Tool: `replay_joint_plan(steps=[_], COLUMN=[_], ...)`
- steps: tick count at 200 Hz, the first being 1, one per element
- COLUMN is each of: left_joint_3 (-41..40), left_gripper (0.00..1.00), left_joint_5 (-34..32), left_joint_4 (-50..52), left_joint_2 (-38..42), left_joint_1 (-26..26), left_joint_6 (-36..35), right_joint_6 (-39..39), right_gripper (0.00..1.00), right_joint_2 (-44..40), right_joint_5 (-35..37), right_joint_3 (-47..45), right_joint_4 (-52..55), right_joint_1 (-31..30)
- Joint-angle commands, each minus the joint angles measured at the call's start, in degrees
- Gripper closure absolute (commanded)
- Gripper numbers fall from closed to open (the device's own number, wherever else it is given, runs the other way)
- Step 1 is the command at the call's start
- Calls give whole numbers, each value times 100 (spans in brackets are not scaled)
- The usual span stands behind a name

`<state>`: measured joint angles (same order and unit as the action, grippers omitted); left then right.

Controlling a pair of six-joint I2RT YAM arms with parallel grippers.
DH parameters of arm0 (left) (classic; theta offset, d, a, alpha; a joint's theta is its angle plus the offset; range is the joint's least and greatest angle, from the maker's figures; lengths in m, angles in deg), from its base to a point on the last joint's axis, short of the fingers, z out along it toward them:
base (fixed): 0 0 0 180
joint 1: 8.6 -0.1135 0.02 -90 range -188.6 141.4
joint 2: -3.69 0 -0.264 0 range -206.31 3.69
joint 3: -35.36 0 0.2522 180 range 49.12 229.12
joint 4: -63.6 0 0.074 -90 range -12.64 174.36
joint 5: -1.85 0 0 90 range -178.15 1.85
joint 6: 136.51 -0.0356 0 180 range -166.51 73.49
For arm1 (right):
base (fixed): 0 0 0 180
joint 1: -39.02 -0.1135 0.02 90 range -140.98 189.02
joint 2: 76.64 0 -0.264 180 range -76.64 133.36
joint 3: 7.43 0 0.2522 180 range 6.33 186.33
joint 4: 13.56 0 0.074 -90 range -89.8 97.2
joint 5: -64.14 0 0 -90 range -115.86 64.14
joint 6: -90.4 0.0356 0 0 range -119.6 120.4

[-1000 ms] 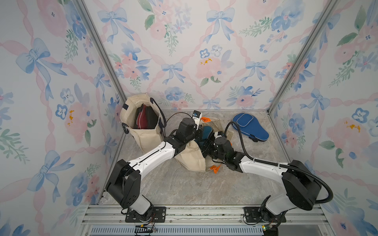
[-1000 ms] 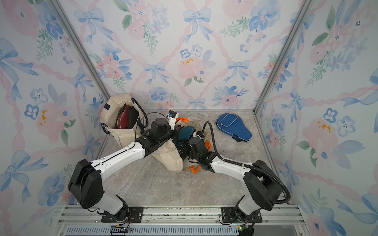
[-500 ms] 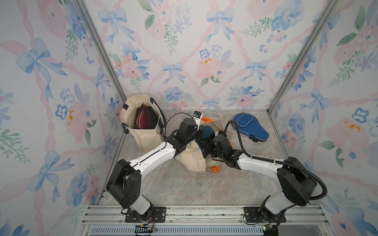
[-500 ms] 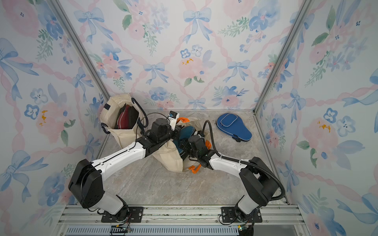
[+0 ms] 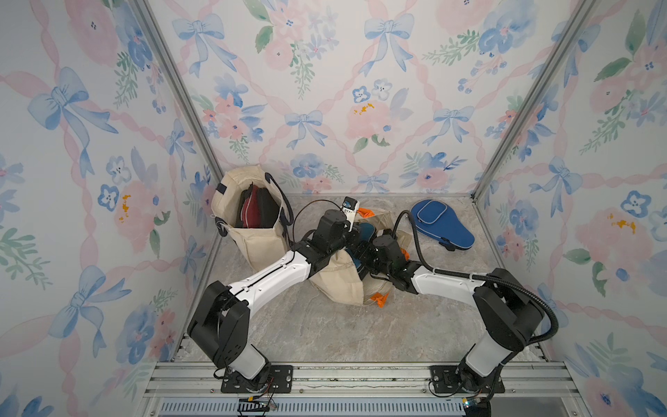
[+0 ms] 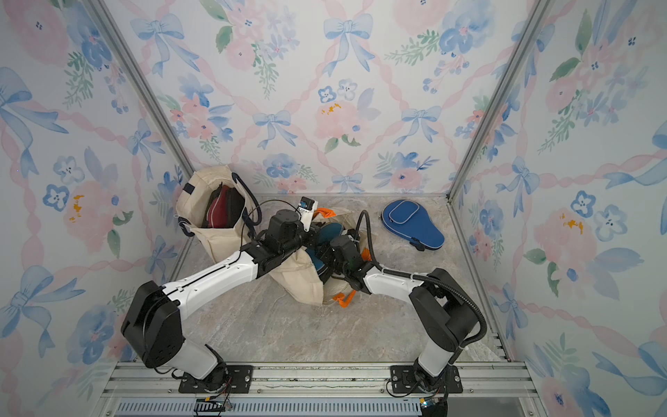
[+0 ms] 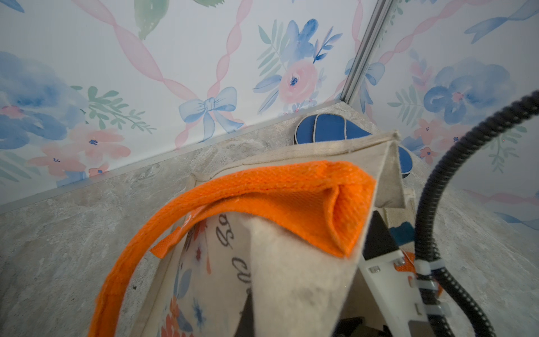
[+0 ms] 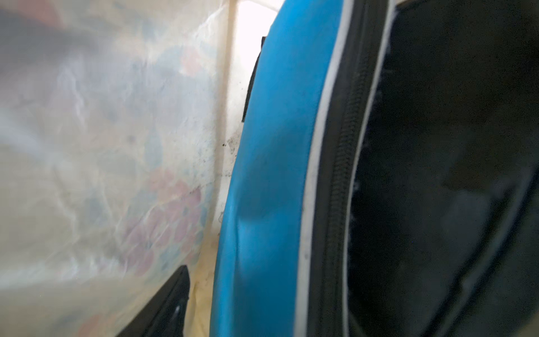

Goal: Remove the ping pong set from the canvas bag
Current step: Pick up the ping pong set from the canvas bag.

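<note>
Cream, orange-trimmed canvas bag [image 5: 337, 285] slumped on its side at centre frame; teal zippered ping pong set [image 5: 365, 230] half inside.

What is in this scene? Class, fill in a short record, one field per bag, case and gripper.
centre bag: slumped, orange handles, holds teal case
back bag: upright, holds red case
blue case: on table, outside both bags
left gripper: shut on centre bag's cloth
right gripper: inside centre bag beside teal case; grip unclear
</note>
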<state>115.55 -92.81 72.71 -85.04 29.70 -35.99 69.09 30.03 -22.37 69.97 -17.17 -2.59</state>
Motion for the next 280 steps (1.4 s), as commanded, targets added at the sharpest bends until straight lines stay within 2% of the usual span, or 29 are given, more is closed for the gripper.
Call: replay_joint_plan(steps=[1,46,69,81,155,169,280], left_joint_3=[-37,-43,-52,-52,-65,-64,-52], left_gripper=[100,100,100,100,100,100,100], left_joint_5=[82,66,28,13,-207,-250,-307], left_joint_4=[-177,-177,-178,-177,-177,-171,-177], left_joint_2=[-65,-39,-25,-17,91,71,44], left_joint_1=[72,82,87,83,39,28,-515], left_joint_6=[-91,-95,-100,-103,-174,-167,99], right_joint_6=[176,150,52,-10,-457,-561,-1498], right_gripper=[36,52,69,73,83,88,91], right_joint_2=[251,223,145,89,-306,-424,-1596], right_joint_5=[57,117,167,210,609,713,1367], right_joint_3=[263,246,206,198,31,-54,-575], right_joint_4=[-273,-295,-283,-241,-200,-251,141], right_joint_1=[47,48,26,0,-187,-224,-347])
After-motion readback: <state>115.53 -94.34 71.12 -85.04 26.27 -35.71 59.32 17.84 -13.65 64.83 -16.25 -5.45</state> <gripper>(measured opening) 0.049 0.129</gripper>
